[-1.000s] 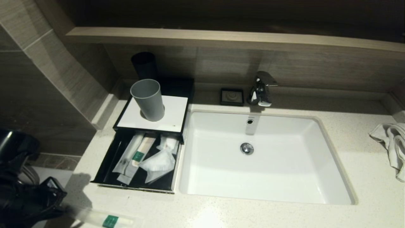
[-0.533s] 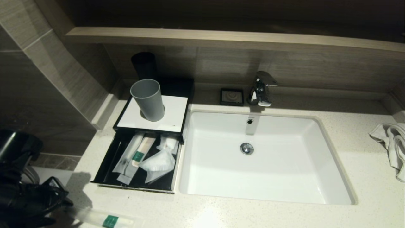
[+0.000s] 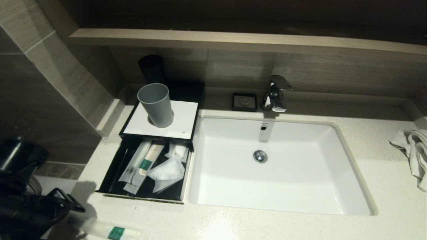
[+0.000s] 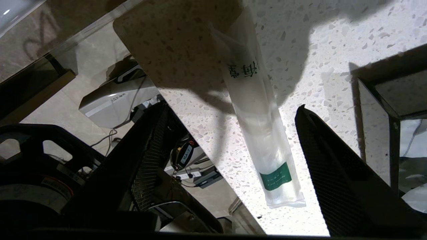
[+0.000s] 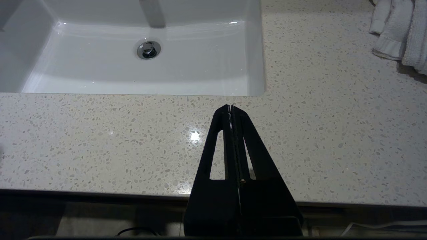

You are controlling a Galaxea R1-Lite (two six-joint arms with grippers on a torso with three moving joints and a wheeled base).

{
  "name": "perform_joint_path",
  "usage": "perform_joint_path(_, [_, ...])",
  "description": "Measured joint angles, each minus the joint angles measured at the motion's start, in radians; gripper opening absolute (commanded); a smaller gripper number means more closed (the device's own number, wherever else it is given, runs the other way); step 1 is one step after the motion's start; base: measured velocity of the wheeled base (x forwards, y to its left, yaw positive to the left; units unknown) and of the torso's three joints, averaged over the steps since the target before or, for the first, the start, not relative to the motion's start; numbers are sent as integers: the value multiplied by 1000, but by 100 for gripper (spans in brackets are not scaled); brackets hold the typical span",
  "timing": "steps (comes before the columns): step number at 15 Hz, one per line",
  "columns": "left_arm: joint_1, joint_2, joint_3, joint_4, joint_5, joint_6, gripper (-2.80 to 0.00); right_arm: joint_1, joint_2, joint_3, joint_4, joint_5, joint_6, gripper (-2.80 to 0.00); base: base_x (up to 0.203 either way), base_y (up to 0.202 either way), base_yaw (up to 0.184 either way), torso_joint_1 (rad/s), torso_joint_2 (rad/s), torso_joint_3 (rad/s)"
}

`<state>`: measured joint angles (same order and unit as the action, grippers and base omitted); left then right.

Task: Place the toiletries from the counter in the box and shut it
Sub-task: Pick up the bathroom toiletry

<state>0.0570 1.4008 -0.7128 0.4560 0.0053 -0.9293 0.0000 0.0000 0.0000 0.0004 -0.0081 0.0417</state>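
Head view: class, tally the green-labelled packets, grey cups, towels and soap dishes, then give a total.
Green-labelled packets: 2
Grey cups: 1
Towels: 1
Soap dishes: 1
Total: 5

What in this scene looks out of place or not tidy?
One packet lies alone near the counter front edge, outside the drawer, which stands pulled out with other toiletries loosely piled in it. The left gripper is open around the stray packet. A towel lies crumpled at the right.
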Motion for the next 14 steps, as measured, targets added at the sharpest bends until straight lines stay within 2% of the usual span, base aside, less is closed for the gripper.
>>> perform_joint_path(4, [5,27,24,-53,-3,-10,0,0,0,0,0,0,0,-280,0,0,0,0,0,0])
perform_joint_path(14, [12,66,46,-78,-3,-13,0,0,0,0,0,0,0,-280,0,0,0,0,0,0])
